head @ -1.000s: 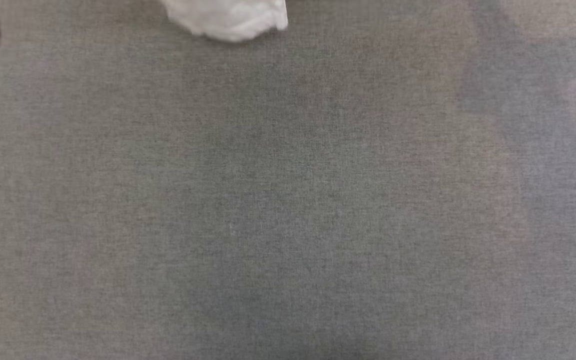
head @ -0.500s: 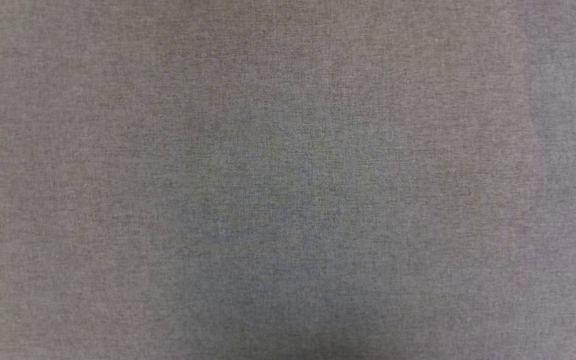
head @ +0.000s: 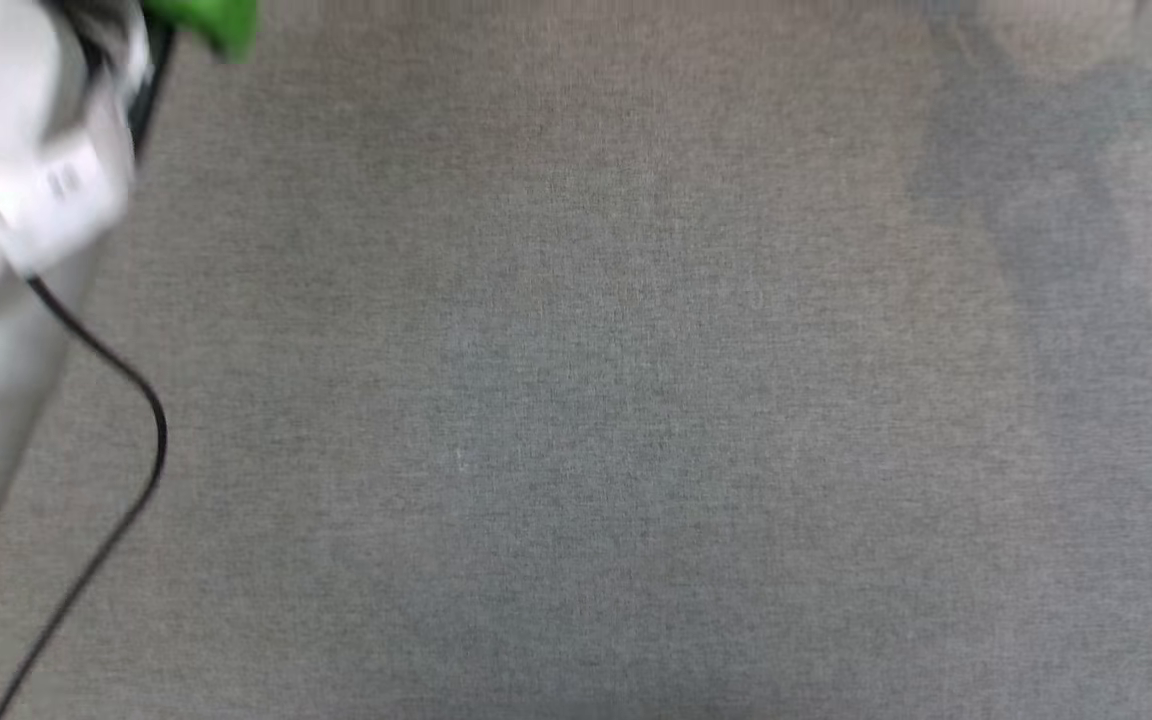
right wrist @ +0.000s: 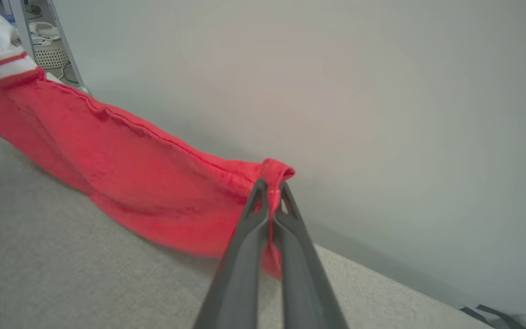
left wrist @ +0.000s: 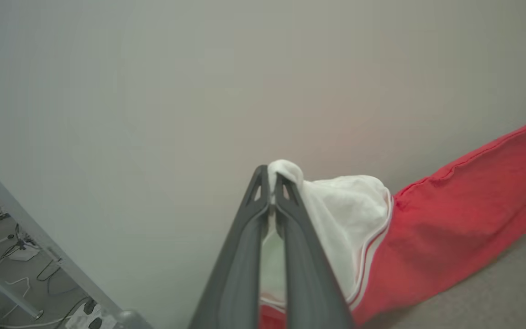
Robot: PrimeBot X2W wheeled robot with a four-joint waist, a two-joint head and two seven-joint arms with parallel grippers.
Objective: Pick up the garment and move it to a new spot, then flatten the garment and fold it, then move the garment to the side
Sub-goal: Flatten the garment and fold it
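The garment hangs stretched between my two grippers above the grey cloth-covered table, in front of a pale wall. In the left wrist view my left gripper is shut on its white sleeve, just beside the red-white striped trim. My right gripper is shut on a red corner of the garment, whose body sags down to the table. My pale left forearm shows at the left edge of the head view.
A black cable loops beside the forearm, under something green at the top left. Past the table's edge stand a metal frame with floor cables and a white basket.
The head view has shifted. The white bit of cloth at its top edge a second ago is out of frame, and the left forearm with its cable has come in at the left.
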